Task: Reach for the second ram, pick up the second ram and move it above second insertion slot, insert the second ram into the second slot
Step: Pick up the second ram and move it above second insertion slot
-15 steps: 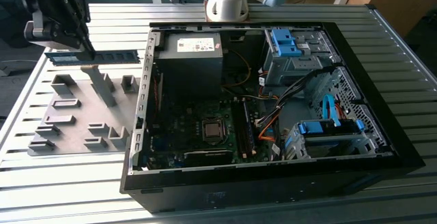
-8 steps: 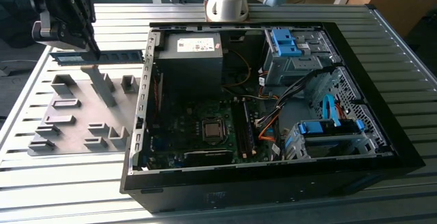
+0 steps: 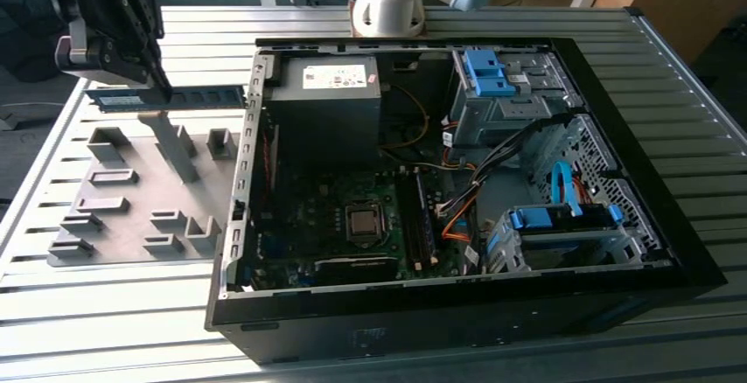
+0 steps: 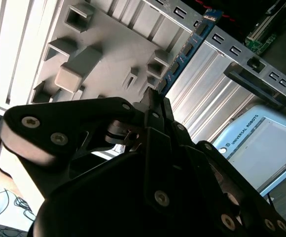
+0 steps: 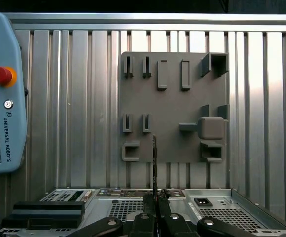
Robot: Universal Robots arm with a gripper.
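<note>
The second ram (image 3: pixel 187 97), a thin blue-green stick, hangs level in the air above the grey holder plate (image 3: pixel 129 151), at the exterior view's left, outside the open computer case. My gripper (image 3: pixel 157 84) is shut on it from above. In the second wrist view the ram (image 4: pixel 190 44) sticks out past the closed fingertips (image 4: pixel 155 98) toward the case wall. In the first wrist view it shows edge-on as a thin dark line (image 5: pixel 154 158) rising from the gripper (image 5: pixel 155 200). The motherboard's long dark memory slots (image 3: pixel 415 217) lie inside the case, well away near the exterior view's middle.
The open black computer case (image 3: pixel 653 252) holds a power supply (image 3: pixel 327 94), cables and blue drive cages (image 3: pixel 561 221). The arm's base (image 3: pixel 391 3) stands behind it. A teach pendant (image 5: pixel 5 94) lies on the ribbed metal table (image 5: pixel 74 108) beside the holder plate (image 5: pixel 172 108).
</note>
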